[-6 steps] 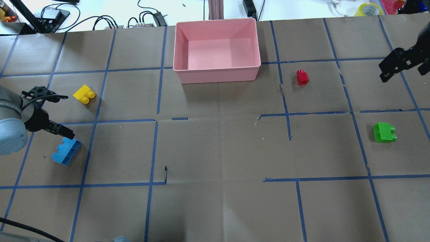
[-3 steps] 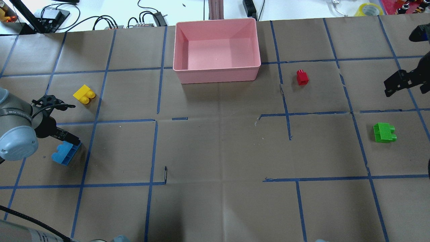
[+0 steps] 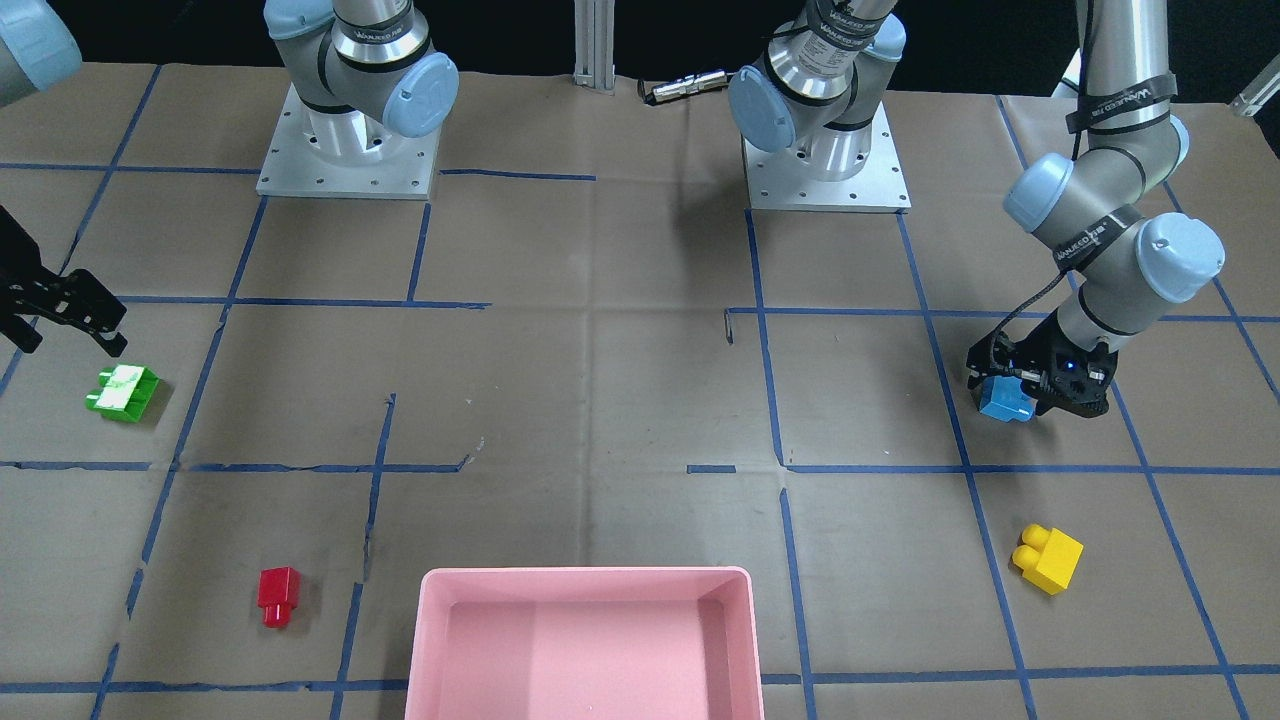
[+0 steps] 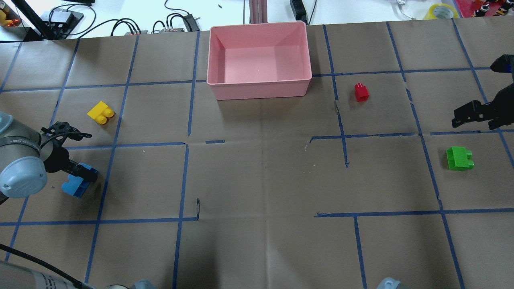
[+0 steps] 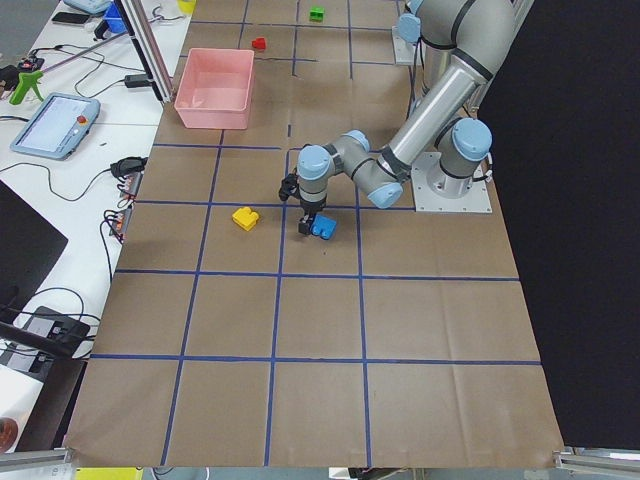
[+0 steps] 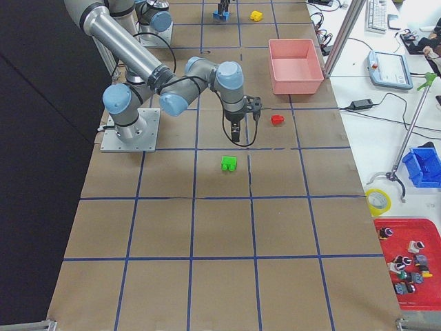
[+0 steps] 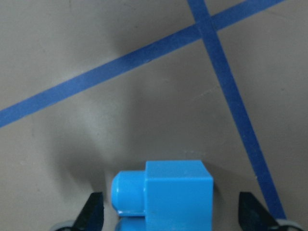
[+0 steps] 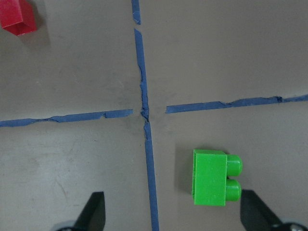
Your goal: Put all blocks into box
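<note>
The blue brick [image 4: 74, 185] lies at the table's left. My left gripper [image 4: 85, 173] is low over it and open. In the left wrist view the blue brick [image 7: 163, 197] sits between the two fingertips [image 7: 94, 214] with gaps on both sides. My right gripper [image 4: 468, 115] is open and empty, just beyond the green brick [image 4: 459, 158]. In the right wrist view the green brick [image 8: 214, 178] lies ahead, nearer the right finger. The yellow brick [image 4: 100, 112] and the red brick [image 4: 361, 92] lie on the table. The pink box [image 4: 259, 87] stands empty at the far middle.
Blue tape lines grid the brown table cover. Cables, devices and a tape roll [image 4: 440, 11] lie past the far edge. Both arm bases [image 3: 350, 150] stand at the robot's side of the table. The red brick also shows in the right wrist view [image 8: 17, 17].
My left gripper has come down over the blue brick, now straddling it. My right gripper has moved nearer the robot, toward the green brick. No brick has moved.
</note>
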Motion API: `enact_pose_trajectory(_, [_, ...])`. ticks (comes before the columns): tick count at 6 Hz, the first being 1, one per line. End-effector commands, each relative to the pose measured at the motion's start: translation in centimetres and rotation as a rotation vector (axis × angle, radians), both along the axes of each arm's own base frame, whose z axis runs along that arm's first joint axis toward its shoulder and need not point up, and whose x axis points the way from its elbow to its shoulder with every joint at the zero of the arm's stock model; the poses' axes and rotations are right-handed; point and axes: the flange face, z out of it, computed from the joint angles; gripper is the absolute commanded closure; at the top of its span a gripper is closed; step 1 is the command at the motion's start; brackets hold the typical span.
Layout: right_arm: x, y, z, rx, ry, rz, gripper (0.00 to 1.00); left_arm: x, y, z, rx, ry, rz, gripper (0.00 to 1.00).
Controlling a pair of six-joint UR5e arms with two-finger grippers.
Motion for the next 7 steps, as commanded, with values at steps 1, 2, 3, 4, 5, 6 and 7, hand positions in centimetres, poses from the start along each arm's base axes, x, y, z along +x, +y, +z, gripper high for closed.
enact_pose_trajectory(1, [-2.5,-0.1,-4.4,0.015,-0.017,-0.035,0.01,0.5,0.4,-0.2,0.007,0.003,-0.002,0.1])
enact_pose_trajectory(2, [-3.7,-0.9,-6.0,-0.002,0.047,-0.035,0.01,0.5,0.4,-0.2,0.008,0.002,0.001,0.22])
enact_pose_trajectory(3, [-4.3,-1.5,-7.7,-0.034,0.071,-0.034,0.0,0.5,0.4,-0.2,0.009,0.001,0.002,0.36])
enact_pose_trajectory(4, [-3.9,-0.8,-9.5,0.004,0.054,-0.023,0.01,0.7,0.2,0.0,0.007,-0.003,0.004,0.54])
enact_pose_trajectory(5, [-3.1,0.2,-10.9,0.032,0.036,-0.024,0.01,0.8,0.1,0.1,0.004,-0.007,0.004,0.7])
enact_pose_trajectory(6, [-2.8,0.7,-11.8,0.05,0.032,-0.023,0.01,0.9,0.1,0.2,0.002,-0.01,0.004,0.8])
enact_pose_trajectory(7, [-3.1,1.0,-12.4,0.088,0.057,-0.027,0.01,1.2,-0.6,2.0,-0.017,-0.042,0.005,0.82])
